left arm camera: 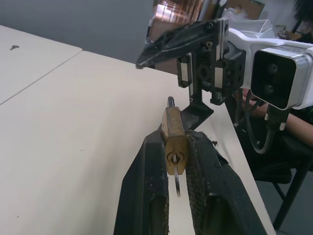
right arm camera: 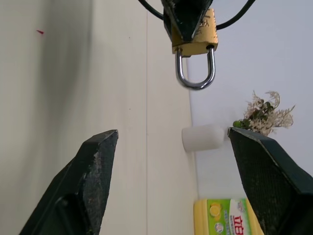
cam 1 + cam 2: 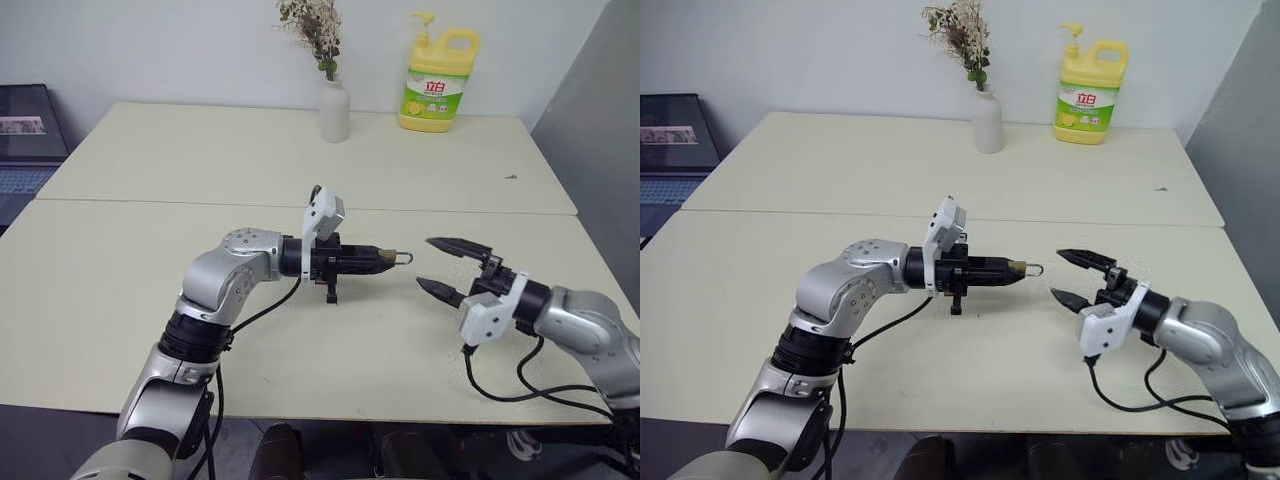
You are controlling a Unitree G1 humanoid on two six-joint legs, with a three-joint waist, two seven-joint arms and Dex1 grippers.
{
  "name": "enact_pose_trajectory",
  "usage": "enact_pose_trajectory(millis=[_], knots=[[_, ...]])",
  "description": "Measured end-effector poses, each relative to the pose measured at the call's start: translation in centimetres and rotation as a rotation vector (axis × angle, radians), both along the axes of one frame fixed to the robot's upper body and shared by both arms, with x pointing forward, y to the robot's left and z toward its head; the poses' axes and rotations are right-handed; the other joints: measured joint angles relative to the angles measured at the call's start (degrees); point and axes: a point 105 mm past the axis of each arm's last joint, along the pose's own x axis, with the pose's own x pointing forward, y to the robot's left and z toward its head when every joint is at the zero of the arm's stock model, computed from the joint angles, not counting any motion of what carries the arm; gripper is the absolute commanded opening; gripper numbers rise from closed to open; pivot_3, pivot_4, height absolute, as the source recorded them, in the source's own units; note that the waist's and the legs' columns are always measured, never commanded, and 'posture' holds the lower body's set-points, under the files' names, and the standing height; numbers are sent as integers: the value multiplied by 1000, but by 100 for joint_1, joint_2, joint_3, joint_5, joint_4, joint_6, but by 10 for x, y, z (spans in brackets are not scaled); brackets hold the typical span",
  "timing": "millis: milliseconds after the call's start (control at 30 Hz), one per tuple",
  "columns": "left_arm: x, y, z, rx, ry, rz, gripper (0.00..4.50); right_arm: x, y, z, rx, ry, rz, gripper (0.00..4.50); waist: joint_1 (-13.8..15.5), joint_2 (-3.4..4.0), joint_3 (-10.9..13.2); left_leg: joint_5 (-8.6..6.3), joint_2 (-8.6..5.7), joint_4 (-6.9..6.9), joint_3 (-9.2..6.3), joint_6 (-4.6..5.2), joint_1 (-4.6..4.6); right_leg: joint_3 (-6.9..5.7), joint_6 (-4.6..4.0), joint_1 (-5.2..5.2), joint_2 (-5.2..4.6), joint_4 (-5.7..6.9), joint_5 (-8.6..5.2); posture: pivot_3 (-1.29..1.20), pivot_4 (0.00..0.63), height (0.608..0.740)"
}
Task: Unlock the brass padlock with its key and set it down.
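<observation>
My left gripper points level toward the right and is shut on the brass padlock, whose body is pinched between the two black fingers. A silvery key sits in the keyhole on the end facing the left wrist. The shackle looks closed and sticks out past the fingertips toward my right gripper. That gripper hangs open a short way to the right of the padlock. Its fingers are spread wide and hold nothing.
A white vase with dried flowers and a yellow soap bottle stand at the back of the far table. A seam separates the two cream tables. A laptop lies at the far left. A person's arm shows beyond the table edge.
</observation>
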Motion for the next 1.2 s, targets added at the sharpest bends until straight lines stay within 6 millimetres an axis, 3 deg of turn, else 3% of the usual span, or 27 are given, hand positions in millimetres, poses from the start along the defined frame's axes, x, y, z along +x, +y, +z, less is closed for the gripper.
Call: enact_pose_trajectory(millis=[67, 200, 367, 667, 1200], knots=[[1, 0, 4, 2, -10, -13, 163, -9, 1, 4, 39, -5, 27, 3103, -11, 0, 0, 0, 0, 0, 0, 0, 3, 1, 1, 0, 1, 1, 0, 0, 150, 740], [1, 1, 6, -3, -19, -28, 163, -20, 8, 20, 111, -33, 87, 1711, -15, 1, -1, 0, 0, 0, -1, 0, 4, 0, 2, 2, 1, 2, 1, 0, 150, 740], [2, 4, 5, 5, -20, -34, 163, -19, 23, 39, 208, -35, 134, 0, -7, 1, -1, 0, 0, 1, -2, 0, 4, 0, 2, 3, 1, 2, 1, 0, 150, 740], [1, 7, 6, 13, -39, -36, 163, -14, 42, 39, 219, 36, 179, 0, 6, 1, -1, 0, 0, 1, -3, 0, 1, -1, 2, 2, 1, -1, 1, 0, 150, 740], [-10, 14, 7, 27, -50, -95, 163, -3, 38, 28, 190, 119, 168, 0, 1, 1, -1, 0, 0, 1, -3, 1, 1, -1, 2, 2, 1, 0, 1, 0, 150, 740]])
